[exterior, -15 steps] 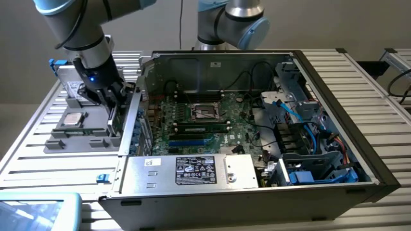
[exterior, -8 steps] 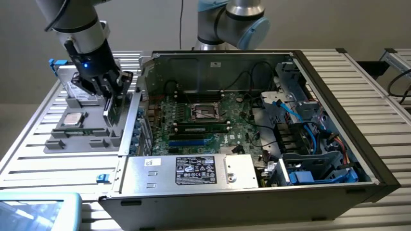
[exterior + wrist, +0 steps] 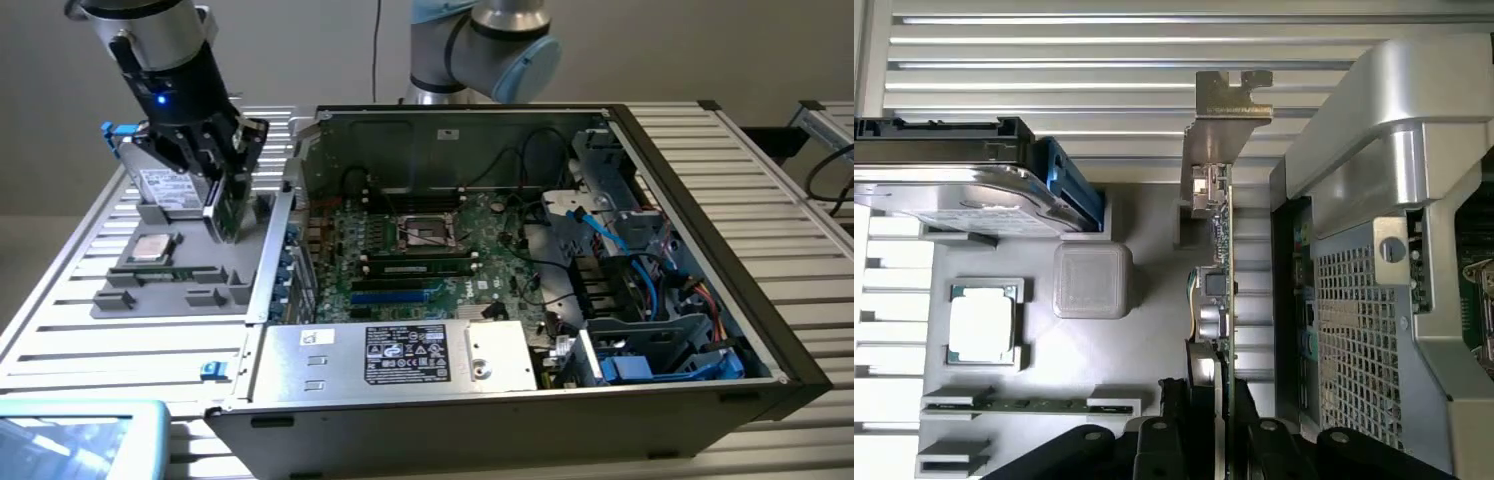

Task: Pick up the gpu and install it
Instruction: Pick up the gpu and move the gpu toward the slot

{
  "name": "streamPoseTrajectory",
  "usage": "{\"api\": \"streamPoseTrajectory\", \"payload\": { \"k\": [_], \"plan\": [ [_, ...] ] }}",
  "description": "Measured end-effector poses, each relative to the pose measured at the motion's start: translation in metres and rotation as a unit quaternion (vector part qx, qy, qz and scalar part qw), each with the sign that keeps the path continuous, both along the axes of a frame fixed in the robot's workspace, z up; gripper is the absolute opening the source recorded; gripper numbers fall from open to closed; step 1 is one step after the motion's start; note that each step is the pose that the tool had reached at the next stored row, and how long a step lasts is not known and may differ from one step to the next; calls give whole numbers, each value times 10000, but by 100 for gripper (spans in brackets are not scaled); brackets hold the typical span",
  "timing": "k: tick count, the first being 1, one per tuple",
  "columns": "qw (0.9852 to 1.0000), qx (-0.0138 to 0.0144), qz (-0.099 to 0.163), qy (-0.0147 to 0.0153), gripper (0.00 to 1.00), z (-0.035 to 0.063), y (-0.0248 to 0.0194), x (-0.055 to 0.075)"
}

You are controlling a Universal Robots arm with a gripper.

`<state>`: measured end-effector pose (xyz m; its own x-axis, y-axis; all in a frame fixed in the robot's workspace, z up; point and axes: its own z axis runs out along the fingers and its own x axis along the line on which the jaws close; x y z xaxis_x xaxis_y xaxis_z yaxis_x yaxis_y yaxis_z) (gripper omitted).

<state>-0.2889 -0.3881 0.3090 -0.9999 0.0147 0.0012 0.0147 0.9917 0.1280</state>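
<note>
The step in hand looked to be lifting the card out, and the room for it was narrow. The slatted table (image 3: pixel 747 160) bore the open computer case (image 3: pixel 467 430) across its middle and toward the exterior view's right. The grey holder tray (image 3: pixel 160 300) lay just beside the case, toward the table's edge on the exterior view's left. On the tray, the hard drive (image 3: pixel 167 185) stood at the far end. The gpu (image 3: pixel 227 215) stood on edge along the tray's side nearest the case wall, and the CPU (image 3: pixel 151 247) lay flat further from the case.

Doing it well probably called for a straight pull in the card's own plane, held upright. A tilt could wedge it in the tray or knock its metal bracket (image 3: pixel 1229 100) on the case rim. Whether its lower edge sat in the tray's slot or hung clear could not be told.

The gripper (image 3: pixel 216 185) stood over the card, its jaws partway closed, one finger on each face, gripping it.
</note>
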Motion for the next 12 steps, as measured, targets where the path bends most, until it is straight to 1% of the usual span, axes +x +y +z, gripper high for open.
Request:
{"api": "streamPoseTrajectory", "payload": {
  "k": [12],
  "plan": [
    [10000,0,0,-2,29,542,0,-2]
  ]
}}
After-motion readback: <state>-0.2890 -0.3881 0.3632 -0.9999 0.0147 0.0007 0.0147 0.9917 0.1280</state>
